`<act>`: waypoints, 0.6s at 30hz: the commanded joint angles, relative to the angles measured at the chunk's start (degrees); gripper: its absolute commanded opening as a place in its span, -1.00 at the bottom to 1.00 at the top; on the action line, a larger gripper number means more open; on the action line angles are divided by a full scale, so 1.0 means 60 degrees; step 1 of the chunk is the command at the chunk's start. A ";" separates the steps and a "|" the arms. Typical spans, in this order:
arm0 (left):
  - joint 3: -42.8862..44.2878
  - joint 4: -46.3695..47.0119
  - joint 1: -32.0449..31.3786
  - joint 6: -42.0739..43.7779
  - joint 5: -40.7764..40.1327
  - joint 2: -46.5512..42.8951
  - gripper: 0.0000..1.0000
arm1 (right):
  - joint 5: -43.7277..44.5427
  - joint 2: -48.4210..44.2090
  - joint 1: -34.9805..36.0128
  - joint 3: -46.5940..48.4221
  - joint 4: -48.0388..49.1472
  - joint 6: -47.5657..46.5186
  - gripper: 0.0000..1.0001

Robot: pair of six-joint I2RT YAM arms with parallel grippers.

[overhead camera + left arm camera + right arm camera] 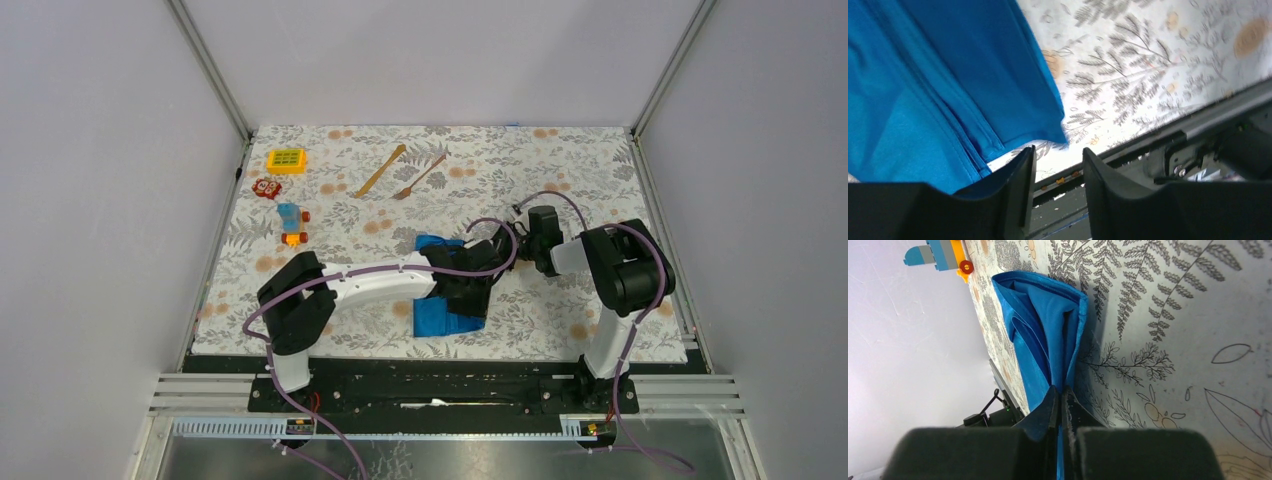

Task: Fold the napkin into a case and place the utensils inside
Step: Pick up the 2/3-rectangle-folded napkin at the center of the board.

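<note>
Right wrist: right pincer (1062, 399) clamps napkin (1044, 325) edge.

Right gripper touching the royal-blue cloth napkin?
Touching. Right wrist view: the right gripper is shut on the royal-blue cloth napkin, its edge pinched between the jaws.

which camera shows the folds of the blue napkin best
The right wrist view: the napkin stretches away from the right jaws, shut on its edge, with its layered folds plain. The left wrist view shows only a close patch and one corner. In the top view the arms cover most of it.
</note>
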 commanded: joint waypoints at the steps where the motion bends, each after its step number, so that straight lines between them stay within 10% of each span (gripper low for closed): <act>1: -0.0373 0.1652 0.0056 0.0247 0.1598 -0.0536 0.01 | -0.0079 -0.0605 -0.0222 0.0025 -0.0070 -0.0367 -1.00; 8: -0.2115 0.3850 0.1434 0.0256 0.3097 -0.2308 0.07 | -0.0158 -0.0743 -0.0223 0.0521 -0.1548 -0.1577 -1.00; 18: -0.3354 0.5087 0.4120 0.0349 0.3137 -0.1867 -0.68 | 0.1067 -0.1075 -0.0184 0.1205 -0.3624 -0.2213 -1.00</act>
